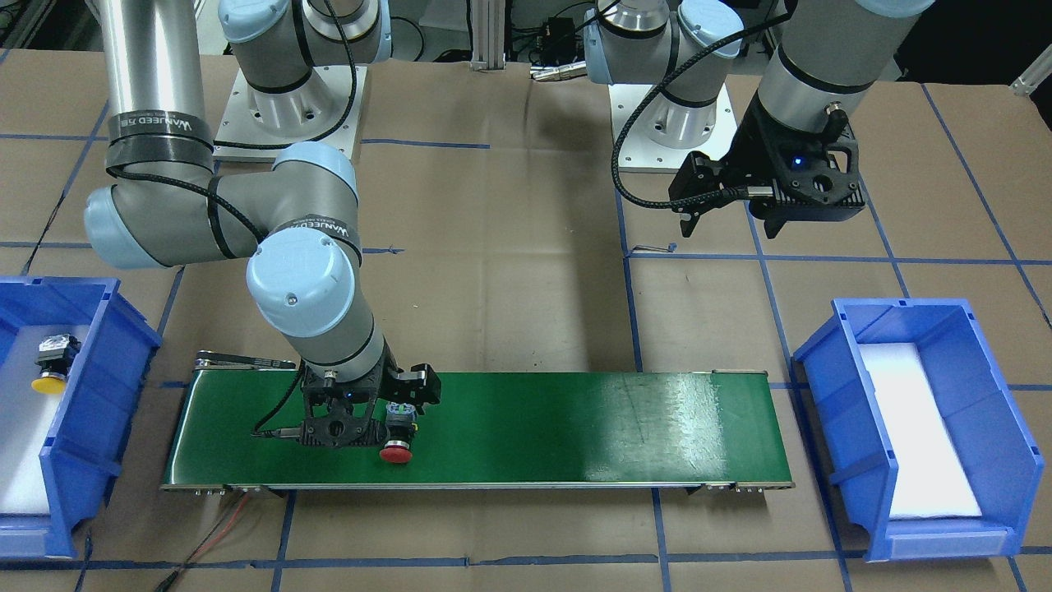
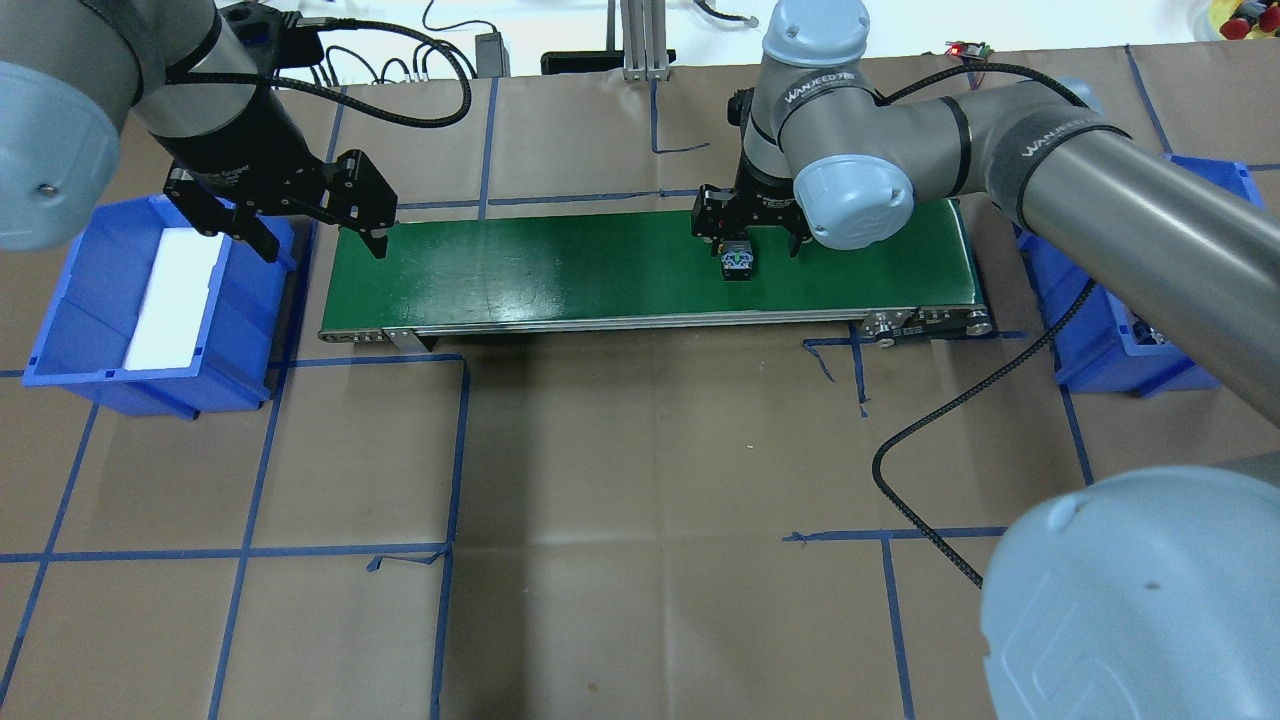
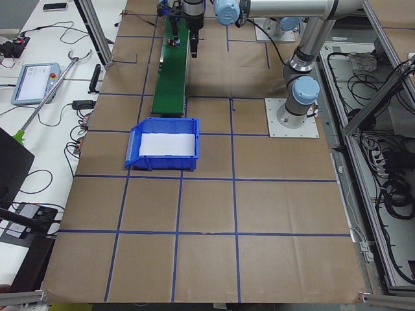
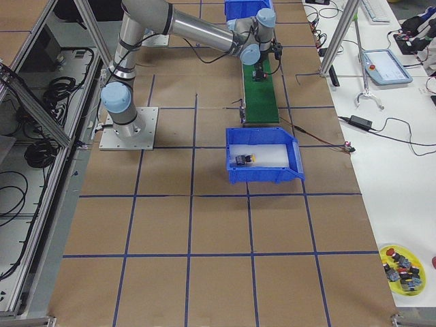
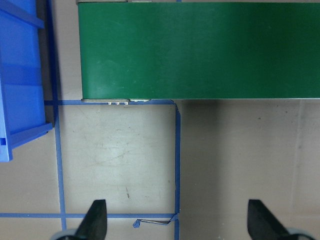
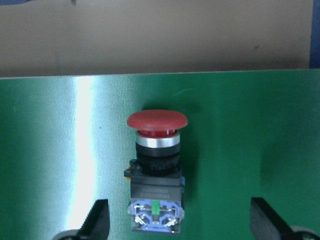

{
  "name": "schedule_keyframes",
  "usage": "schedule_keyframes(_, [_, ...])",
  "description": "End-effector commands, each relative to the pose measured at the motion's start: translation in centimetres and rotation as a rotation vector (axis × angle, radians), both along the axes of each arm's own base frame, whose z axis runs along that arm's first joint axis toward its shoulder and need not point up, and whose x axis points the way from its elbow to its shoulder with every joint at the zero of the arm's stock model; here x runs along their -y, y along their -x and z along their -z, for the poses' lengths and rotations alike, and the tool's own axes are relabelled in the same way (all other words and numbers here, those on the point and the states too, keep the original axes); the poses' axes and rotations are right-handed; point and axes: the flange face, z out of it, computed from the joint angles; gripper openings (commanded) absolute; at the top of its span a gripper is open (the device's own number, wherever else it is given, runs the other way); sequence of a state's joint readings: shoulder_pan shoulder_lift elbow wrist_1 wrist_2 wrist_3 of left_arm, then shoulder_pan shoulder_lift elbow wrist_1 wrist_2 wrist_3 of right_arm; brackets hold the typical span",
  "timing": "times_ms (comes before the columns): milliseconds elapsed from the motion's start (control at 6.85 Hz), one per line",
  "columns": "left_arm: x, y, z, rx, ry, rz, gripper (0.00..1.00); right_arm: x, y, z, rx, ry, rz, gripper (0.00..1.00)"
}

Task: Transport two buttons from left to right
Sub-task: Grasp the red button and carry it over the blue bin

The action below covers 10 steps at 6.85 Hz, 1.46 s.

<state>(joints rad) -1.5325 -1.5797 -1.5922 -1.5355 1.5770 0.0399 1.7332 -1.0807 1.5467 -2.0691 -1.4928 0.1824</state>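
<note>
While right end effector (image 6: 181, 222) gapes, red button (image 6: 156, 165) untouched

WANJEED stands in white on the black bands (image 1: 158, 125) of the right arm (image 1: 304, 288) (smaller characters beside it unreadable).

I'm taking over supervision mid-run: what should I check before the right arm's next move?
1. Right gripper open, fingers clear of the red button: ok.
2. Red button lying fully on the green belt: ok.
3. Left gripper open, hovering off the belt's end: ok.
4. Blue bin at that end holds only white padding: ok.
5. Yellow button out of the other bin: not ok, it lies inside.
6. Belt stopped: cannot tell.
</note>
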Motion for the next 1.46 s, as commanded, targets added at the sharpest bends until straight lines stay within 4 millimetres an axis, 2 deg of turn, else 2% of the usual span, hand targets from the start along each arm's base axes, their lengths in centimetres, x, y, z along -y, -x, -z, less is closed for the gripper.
schedule_keyframes(0, [0.0, 0.0, 0.0, 0.0, 0.0, 0.0, 1.0, 0.3, 0.0, 1.4, 0.016, -0.018, -0.001, 0.99])
schedule_keyframes(146, [0.0, 0.0, 0.0, 0.0, 0.0, 0.0, 1.0, 0.4, 0.1, 1.8, 0.012, -0.023, -0.002, 0.97])
schedule_keyframes(292, [0.0, 0.0, 0.0, 0.0, 0.0, 0.0, 1.0, 0.4, 0.3, 1.9, 0.0, -0.022, -0.008, 0.76])
schedule_keyframes(438, [0.0, 0.0, 0.0, -0.002, 0.0, 0.0, 1.0, 0.6, 0.8, 1.8, -0.007, -0.023, -0.003, 0.61])
schedule_keyframes(584, [0.0, 0.0, 0.0, -0.002, 0.0, 0.0, 1.0, 0.9, 1.9, 1.5, -0.009, -0.018, -0.006, 0.44])
schedule_keyframes(730, [0.0, 0.0, 0.0, -0.002, 0.0, 0.0, 1.0, 1.2, 2.9, 1.2, -0.012, -0.014, -0.021, 0.32])
schedule_keyframes(876, [0.0, 0.0, 0.0, -0.002, 0.0, 0.0, 1.0, 1.6, 4.6, 0.8, -0.051, -0.005, -0.007, 0.11])
schedule_keyframes(1022, [0.0, 0.0, -0.1, -0.002, 0.001, 0.0, 1.0, 2.0, 6.8, -2.4, -0.063, 0.044, 0.026, 0.05])
schedule_keyframes(1168, [0.0, 0.0, -0.1, -0.002, 0.001, 0.0, 1.0, 1.5, 10.8, -7.2, -0.063, 0.08, 0.039, 0.05])
schedule_keyframes(1314, [0.0, 0.0, 0.0, -0.002, 0.0, 0.0, 1.0, 0.9, 16.3, -9.8, -0.066, 0.058, 0.025, 0.05])
